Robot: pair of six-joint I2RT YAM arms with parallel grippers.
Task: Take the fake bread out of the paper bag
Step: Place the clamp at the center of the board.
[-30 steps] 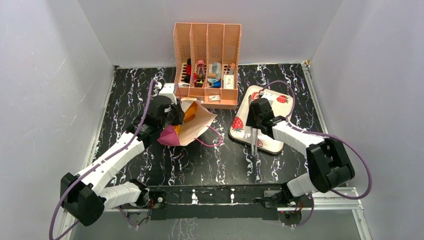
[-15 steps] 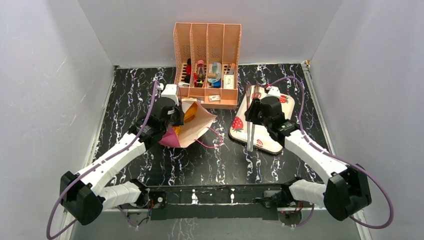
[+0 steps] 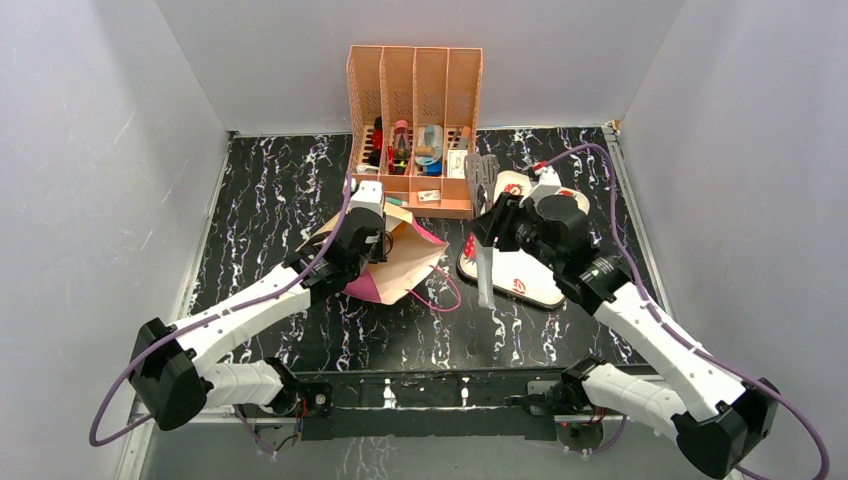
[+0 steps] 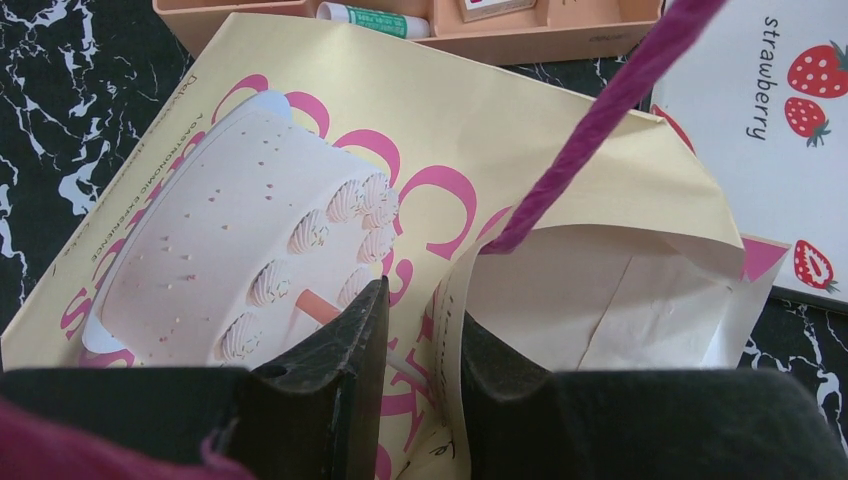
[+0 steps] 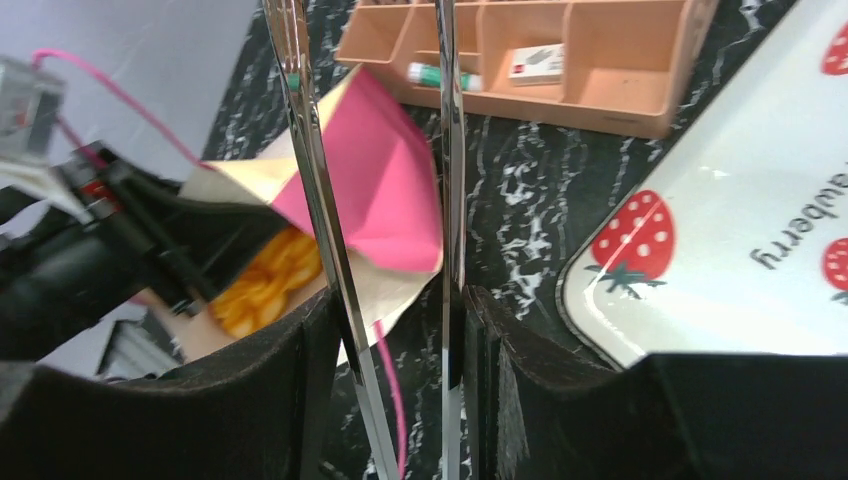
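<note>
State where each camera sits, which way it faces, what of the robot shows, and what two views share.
Top external: above and behind the arms, looking down at the table; left arm, right arm, paper bag and peach organiser show.
Left wrist: on the left arm, looking down onto the paper bag's cake print; left jaws pinch its edge.
Right wrist: on the right arm, facing the paper bag's mouth, fake bread inside; right jaws hold metal tongs.
Shared: both wrist views show paper bag, peach organiser, strawberry tray.

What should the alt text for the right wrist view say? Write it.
The right gripper holds metal tongs near the paper bag, which lies open on its side with orange fake bread showing inside. A peach organiser stands behind; a strawberry-print tray lies to the right.
</note>
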